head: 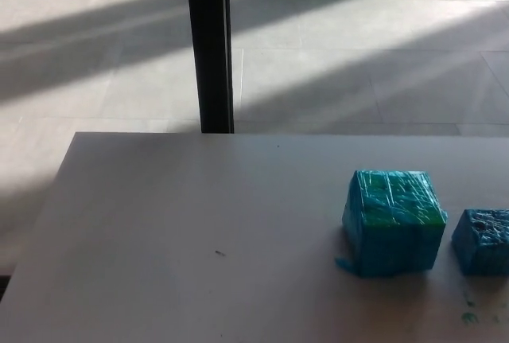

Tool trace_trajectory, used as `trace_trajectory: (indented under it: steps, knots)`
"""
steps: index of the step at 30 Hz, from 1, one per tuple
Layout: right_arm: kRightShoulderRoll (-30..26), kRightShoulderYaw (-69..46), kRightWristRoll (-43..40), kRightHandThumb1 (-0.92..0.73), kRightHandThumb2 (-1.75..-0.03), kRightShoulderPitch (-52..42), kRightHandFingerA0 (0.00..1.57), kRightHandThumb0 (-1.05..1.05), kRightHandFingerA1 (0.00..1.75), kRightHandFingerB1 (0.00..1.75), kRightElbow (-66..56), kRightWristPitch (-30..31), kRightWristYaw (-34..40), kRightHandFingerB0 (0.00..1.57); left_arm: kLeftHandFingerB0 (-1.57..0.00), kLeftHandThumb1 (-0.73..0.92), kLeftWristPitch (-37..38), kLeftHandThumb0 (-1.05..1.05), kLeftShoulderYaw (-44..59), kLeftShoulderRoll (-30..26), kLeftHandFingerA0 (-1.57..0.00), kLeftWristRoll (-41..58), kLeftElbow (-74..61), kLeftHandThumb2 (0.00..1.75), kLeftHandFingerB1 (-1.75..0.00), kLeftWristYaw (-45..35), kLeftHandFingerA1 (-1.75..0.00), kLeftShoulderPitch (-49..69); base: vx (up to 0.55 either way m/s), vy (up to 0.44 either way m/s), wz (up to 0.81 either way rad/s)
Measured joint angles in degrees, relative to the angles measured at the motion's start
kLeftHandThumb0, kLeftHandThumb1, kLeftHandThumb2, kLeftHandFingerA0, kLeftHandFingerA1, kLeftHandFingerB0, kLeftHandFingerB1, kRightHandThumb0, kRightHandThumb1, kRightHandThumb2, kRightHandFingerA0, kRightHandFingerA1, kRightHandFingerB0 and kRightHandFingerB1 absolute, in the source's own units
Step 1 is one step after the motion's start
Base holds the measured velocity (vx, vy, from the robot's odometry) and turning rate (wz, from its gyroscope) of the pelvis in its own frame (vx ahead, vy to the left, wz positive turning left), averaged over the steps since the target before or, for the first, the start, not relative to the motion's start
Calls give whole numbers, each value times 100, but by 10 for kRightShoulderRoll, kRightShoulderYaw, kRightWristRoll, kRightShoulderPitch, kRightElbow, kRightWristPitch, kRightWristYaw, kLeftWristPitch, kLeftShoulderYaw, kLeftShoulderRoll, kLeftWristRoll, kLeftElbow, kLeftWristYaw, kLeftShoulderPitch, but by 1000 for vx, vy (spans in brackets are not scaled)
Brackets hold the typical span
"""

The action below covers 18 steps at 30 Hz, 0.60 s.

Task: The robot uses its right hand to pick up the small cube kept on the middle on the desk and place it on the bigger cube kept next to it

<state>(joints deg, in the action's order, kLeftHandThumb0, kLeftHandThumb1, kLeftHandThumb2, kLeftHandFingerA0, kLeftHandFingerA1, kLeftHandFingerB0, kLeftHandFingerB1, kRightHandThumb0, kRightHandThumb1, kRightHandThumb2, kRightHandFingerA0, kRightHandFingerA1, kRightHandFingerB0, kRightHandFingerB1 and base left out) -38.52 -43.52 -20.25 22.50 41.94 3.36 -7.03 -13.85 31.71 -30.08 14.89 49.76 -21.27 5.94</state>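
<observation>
No readable text, label, brand, number or sign shows on the bigger cube, the small cube or the desk.

Head camera looks down over the desk.

The small cube, just right of the bigger cube, is cut off by the picture's right edge. The counter runs past the bottom and right edges. Green specks below the small cube are too small to identify.
</observation>
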Motion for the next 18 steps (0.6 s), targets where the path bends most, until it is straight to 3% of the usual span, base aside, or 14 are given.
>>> trace_trajectory:
  steps: [1, 2, 3, 4, 5, 6, 8, 9, 10, 11, 12, 13, 14, 18]
  knots:
    - [0, 7, -1, -75, -62, 5, 17, -64, 53, 30, -22, 5, -1, 19, -26, 83, 0, -84, 0, 0, -31, 0, 0, 65, -37, 0, -49, 0, 0, 0, 0]
    - [0, 14, -2, -55, -108, 9, 5, -35, 54, 49, -40, 10, -1, 0, -26, 83, 0, -83, 0, 0, -31, 0, 0, 65, -36, 0, -49, -1, 0, 0, 0]
    - [0, 21, -4, -57, -93, 14, 2, -62, 49, 34, -58, 15, -2, 3, -25, 85, 0, -82, 0, 0, -30, 0, 0, 66, -35, 0, -47, -1, 0, 0, 0]
    - [0, 29, -4, -57, -93, 19, 2, -62, 49, 34, -74, 20, -3, 3, -25, 85, 0, -82, 0, 0, -30, 0, 0, 66, -35, 0, -47, -1, 0, 0, 0]
    - [0, 41, -4, -73, -80, 25, 3, -57, 30, 26, -93, 26, -4, 6, -25, 85, 0, -82, 0, 0, -33, 0, 0, 65, -35, 0, -46, -1, 0, 0, 0]
    - [0, 51, -4, -74, -77, 31, 4, -52, 36, 31, -108, 30, -6, 8, -24, 85, 0, -82, 0, 0, -33, 0, 0, 67, -35, 0, -46, -1, 0, 0, 0]
    - [1, 96, -3, -51, -91, 50, 0, -52, 43, 35, -152, 42, -13, 1, -23, 84, 0, -83, 0, 0, -33, 0, 0, 65, -35, 0, -49, -1, 0, 0, 0]
    - [2, 116, -2, -51, -91, 60, 0, -52, 43, 35, -165, 45, -18, 1, -23, 84, 0, -83, 0, 0, -33, 0, 0, 65, -35, 0, -49, -2, 0, 0, 0]
    - [3, 134, -2, -51, -91, 69, 0, -64, 42, 32, -175, 49, -23, 5, -15, 66, 0, -83, 0, 0, -27, 0, 0, 103, -47, 0, -57, -3, 0, 0, 0]
    - [3, 156, 0, -51, -90, 79, 2, -75, 38, 28, -183, 51, -29, 7, -14, 64, 0, -82, 0, 0, -26, 0, -1, 102, -47, 0, -57, -4, 0, 0, 0]
    - [3, 178, 3, -51, -90, 89, 2, -75, 39, 27, -185, 53, -35, 5, -19, 83, -1, -82, 0, 0, -33, 0, -1, 65, -35, 0, -50, -4, 0, 0, 0]
    - [3, 196, 7, -50, -89, 95, 2, -75, 39, 29, -186, 54, -39, 8, -13, 65, -1, -82, 0, 0, -27, 1, -1, 103, -47, 0, -57, -5, 0, 0, 0]
    - [3, 216, 12, -49, -89, 101, 1, -71, 39, 29, -188, 55, -45, 7, -19, 84, -1, -83, 1, 0, -32, 1, -1, 65, -36, 0, -50, -6, 0, 0, 0]
    - [3, 298, 34, -49, -89, 119, 1, -71, 39, 29, -193, 62, -66, 7, -19, 84, -4, -83, 3, 0, -32, 2, -1, 65, -36, 0, -50, -6, 0, 0, 0]
